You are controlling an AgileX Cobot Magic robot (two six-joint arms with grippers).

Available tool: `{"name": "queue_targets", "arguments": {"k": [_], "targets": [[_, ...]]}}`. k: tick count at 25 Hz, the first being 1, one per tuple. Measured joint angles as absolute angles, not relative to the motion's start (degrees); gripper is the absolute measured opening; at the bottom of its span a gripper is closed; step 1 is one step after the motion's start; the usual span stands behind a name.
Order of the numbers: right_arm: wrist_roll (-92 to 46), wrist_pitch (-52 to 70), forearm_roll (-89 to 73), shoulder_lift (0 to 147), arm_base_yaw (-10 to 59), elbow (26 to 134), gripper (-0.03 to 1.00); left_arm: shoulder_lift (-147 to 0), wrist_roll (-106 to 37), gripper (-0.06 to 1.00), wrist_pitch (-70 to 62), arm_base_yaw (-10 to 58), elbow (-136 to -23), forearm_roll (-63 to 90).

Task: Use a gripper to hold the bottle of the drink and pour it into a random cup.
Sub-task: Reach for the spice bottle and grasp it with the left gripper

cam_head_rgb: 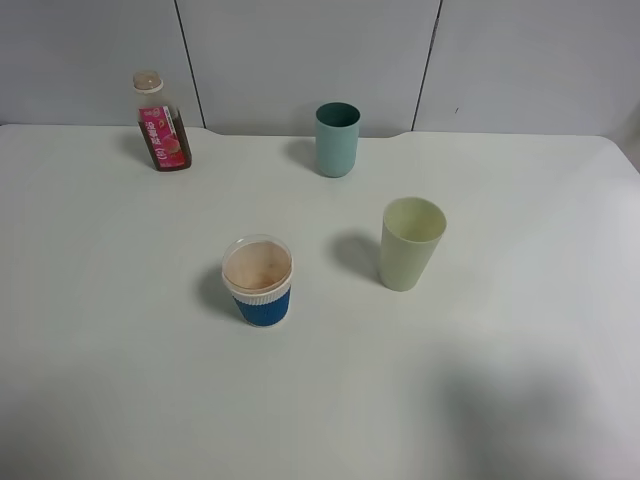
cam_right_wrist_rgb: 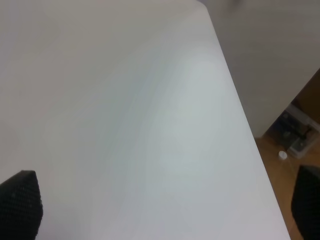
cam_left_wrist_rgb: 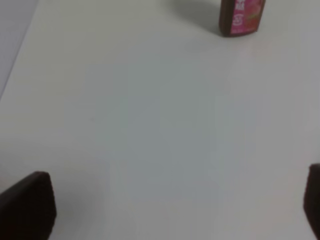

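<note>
The bottle of the drink (cam_head_rgb: 161,124) stands upright at the back left of the white table, with a pink-red label, beige neck and brown drink. Its lower part also shows in the left wrist view (cam_left_wrist_rgb: 241,16), far ahead of my left gripper (cam_left_wrist_rgb: 175,207). The pale yellow-green cup (cam_head_rgb: 410,243) stands upright right of the middle. Neither gripper shows in the exterior high view. My left gripper's black fingers (cam_left_wrist_rgb: 27,207) are spread wide over bare table. My right gripper (cam_right_wrist_rgb: 165,210) is open too, with wide-apart fingers (cam_right_wrist_rgb: 20,205) and nothing between them.
A teal tumbler (cam_head_rgb: 337,139) stands at the back middle. A short blue-and-white ribbed cup (cam_head_rgb: 259,281) with a clear lid stands in front of the middle. The right wrist view shows the table's edge (cam_right_wrist_rgb: 250,145) with floor and clutter (cam_right_wrist_rgb: 300,135) beyond it.
</note>
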State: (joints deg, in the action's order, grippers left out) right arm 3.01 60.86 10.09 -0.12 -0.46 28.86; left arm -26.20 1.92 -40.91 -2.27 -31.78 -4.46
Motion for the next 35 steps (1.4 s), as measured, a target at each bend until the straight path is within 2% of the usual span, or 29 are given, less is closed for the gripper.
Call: {"name": "queue_targets", "arguments": {"k": [11,16,23,29,35], "targets": [[3.0,60.9,10.1,-0.1,-0.5,28.9,0.99,-48.2,-0.6,0.98,-29.6,-2.3,-31.8,-6.8],[3.0,60.9,10.1,-0.1,-0.5,28.9,0.99,-58.3,3.0,0.98,-22.1,-2.3,-32.0,-11.0],[3.0,60.9,10.1,-0.1,-0.5,28.9,0.99,-69.8,4.0,0.98,-16.1,-2.3,-36.9,-10.3],[3.0,60.9,10.1,-0.1,-0.5,28.9,0.99,-78.3,-15.6,0.98,-14.8,-3.1,-43.3,7.8],[3.0,60.9,10.1,-0.1,-0.5,28.9,0.99,-85.0,-40.4,0.98,-12.8,-8.3,-46.1,26.6]]}}
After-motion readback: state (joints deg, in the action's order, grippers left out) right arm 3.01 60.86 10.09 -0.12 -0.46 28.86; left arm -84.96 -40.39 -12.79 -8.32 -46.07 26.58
